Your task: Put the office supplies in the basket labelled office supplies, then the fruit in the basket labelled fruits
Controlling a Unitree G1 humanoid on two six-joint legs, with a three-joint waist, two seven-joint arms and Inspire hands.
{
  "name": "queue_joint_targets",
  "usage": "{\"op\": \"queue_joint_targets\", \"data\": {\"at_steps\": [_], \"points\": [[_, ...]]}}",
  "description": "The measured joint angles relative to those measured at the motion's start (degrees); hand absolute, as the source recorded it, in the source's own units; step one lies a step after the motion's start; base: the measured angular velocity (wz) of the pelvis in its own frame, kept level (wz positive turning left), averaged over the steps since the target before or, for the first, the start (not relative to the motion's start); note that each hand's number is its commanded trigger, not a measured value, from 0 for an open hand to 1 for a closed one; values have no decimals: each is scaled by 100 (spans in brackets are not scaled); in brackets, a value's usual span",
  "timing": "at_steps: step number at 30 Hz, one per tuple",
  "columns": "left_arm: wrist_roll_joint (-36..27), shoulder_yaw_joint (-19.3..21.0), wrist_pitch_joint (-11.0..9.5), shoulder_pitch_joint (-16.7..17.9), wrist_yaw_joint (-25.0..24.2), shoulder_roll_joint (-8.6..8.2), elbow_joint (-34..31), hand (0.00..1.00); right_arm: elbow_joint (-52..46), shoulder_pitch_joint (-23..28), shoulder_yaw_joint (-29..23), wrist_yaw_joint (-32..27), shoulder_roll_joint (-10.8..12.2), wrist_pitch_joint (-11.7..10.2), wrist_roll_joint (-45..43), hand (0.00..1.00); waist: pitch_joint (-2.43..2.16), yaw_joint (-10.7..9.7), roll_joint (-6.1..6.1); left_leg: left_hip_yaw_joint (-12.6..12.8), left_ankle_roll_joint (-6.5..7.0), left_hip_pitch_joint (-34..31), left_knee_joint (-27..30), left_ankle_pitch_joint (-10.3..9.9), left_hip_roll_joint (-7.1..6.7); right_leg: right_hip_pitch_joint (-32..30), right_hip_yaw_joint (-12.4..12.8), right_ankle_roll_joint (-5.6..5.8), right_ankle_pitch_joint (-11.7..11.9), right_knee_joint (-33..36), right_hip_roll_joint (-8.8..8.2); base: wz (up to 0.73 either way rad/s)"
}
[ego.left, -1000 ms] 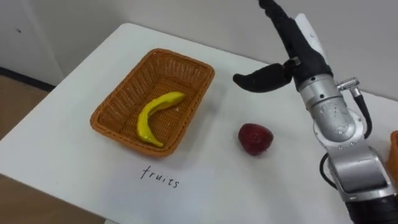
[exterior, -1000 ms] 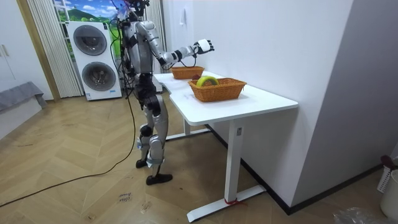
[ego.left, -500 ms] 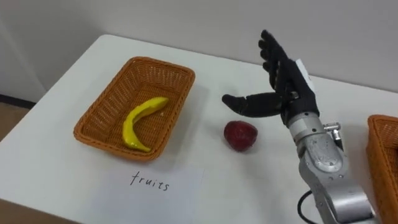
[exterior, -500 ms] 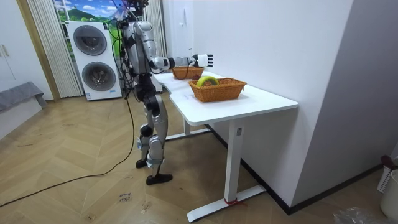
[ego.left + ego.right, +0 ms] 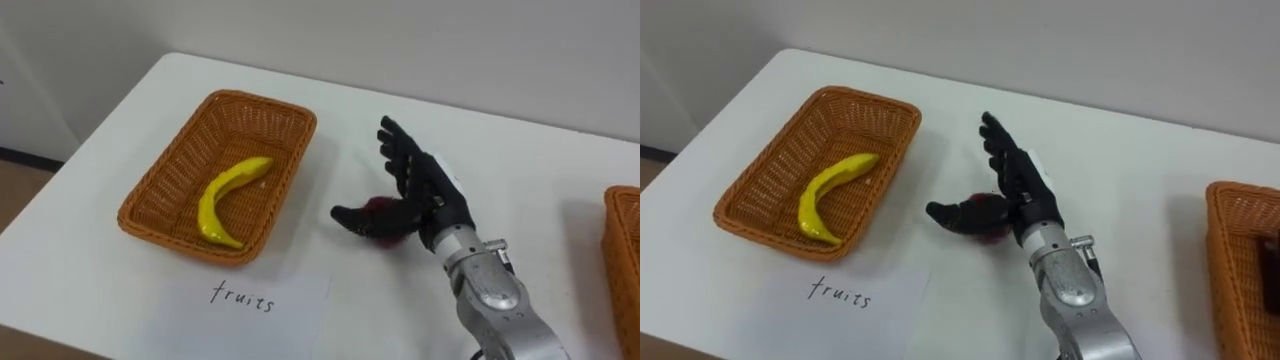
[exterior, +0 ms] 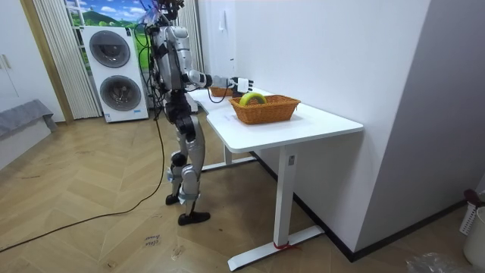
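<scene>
Left eye view: right hand (image 5: pixel 428 188) spread open at red fruit (image 5: pixel 384 206), near basket (image 5: pixel 303 148) rim.

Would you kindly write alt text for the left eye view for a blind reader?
The robot's open right hand, fingers straight, is over a red fruit on a white table, its thumb in front of the fruit. To the left, a wicker basket holds a banana, with a handwritten paper label before it; a second basket shows its edge at far right.
</scene>
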Motion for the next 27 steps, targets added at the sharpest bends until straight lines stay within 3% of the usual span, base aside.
{"op": "queue_joint_targets", "data": {"at_steps": [2,6,19,27], "points": [[-2,-5,-58,-3,0,-18,-7,0,185,15,-1,-4,-7,1,-3,0,50,2,-6,0,0,-20,-6,-2,5,-19,-3,-7,4,7,4,0],[-5,-7,-68,-13,-1,-21,-11,0,233,19,-7,-10,-18,1,-43,0,83,-19,2,-24,-6,-67,-53,-10,7,-52,-21,-11,7,-1,9,2],[-121,11,-83,31,-47,-20,7,0,346,19,-10,-249,-34,-204,-420,0,71,-13,-9,-42,-3,-15,-44,-4,6,-19,-46,-3,2,-23,8,1],[-144,65,-82,46,-156,-17,111,0,379,20,-50,-303,-52,-203,-497,0,75,-24,9,-48,-3,-21,-37,-5,2,5,-43,-1,-1,-12,3,0]]}}
